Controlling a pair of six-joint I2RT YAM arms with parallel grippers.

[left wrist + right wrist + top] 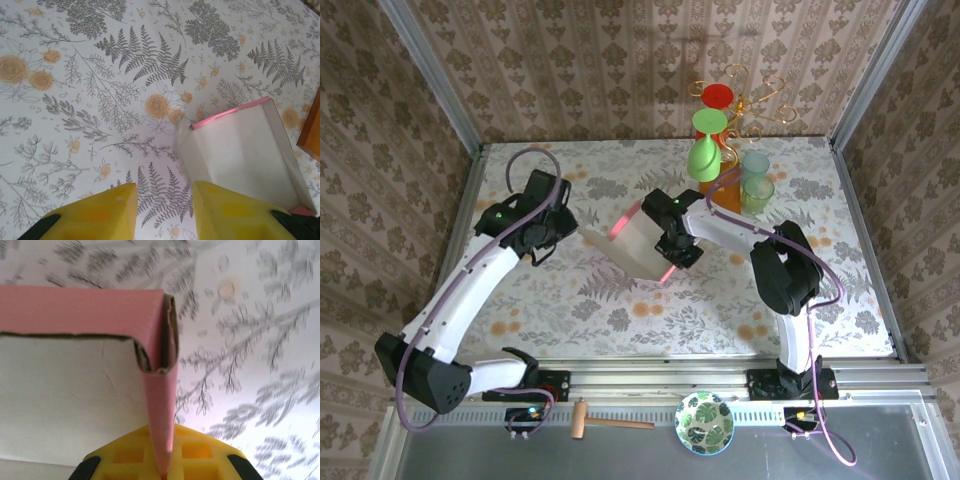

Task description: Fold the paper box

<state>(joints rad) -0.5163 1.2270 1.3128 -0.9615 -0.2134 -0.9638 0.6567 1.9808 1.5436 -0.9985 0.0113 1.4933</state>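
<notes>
Two grippers flank the job: on your left, the left gripper (162,215) has its yellow fingers (95,212) partly parted, bare tablecloth showing between them and nothing clamped, one finger just beside the pale inner side of the paper box (240,155). That box lies near the middle of the floral table (570,300). On your right, the right gripper (162,467) is pinched tight on its pink side wall close to a folded corner, an orange-brown wooden block (311,127) just beyond.

The top camera looks steeply down from above and behind the arm bases, taking in the whole counter (570,300). Each wrist camera looks closely past its own fingers, the left fingers (100,212) and the right fingers (195,455). All three views share the paper box (635,245).
</notes>
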